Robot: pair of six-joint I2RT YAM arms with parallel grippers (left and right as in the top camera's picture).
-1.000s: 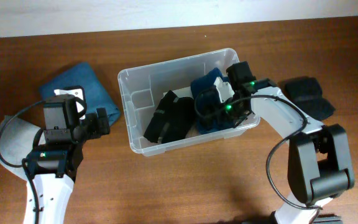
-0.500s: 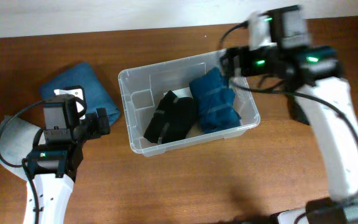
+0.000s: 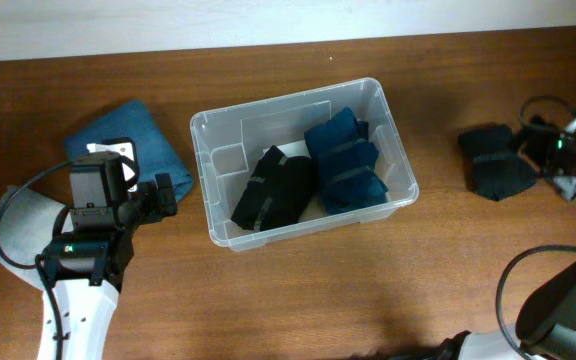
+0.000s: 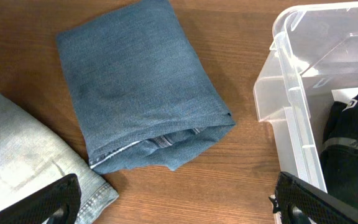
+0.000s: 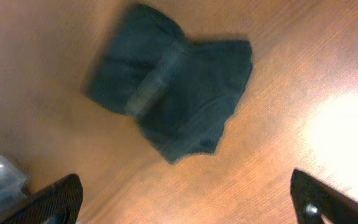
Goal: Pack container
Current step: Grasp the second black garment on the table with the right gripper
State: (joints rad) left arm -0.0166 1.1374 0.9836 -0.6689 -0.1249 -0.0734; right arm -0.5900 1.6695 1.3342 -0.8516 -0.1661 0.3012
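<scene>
1. Currently the right gripper (image 5: 185,208) hangs over the desk (image 5: 55,124) with its jaws wide apart and nothing between them. The step in hand is judged to be picking up the dark rolled bundle (image 5: 169,93) directly below.
2. The bundle lies flat on the desk, well apart from the container, with a lighter band across its middle. Centre the jaws on that band and close across the narrow width, so loose edges do not unfold on lifting.
3. Descend vertically until the gripper nearly touches the wood. Soft cloth compresses, so a shallow grip is likely to slip.
4. The container (image 3: 201,165) stands at mid-desk, open at the top. A black bundle (image 3: 273,190) and a blue bundle (image 3: 343,165) lie in it side by side, touching. Free floor shows along its left end and far wall. Aim the release there, clearing the thick rim on entry.
5. Farthest off, the left gripper (image 4: 179,202) is likewise spread and empty, facing folded blue denim (image 4: 135,87) and grey denim (image 4: 23,149) beside the container. Keep it out of the carrying path.
</scene>
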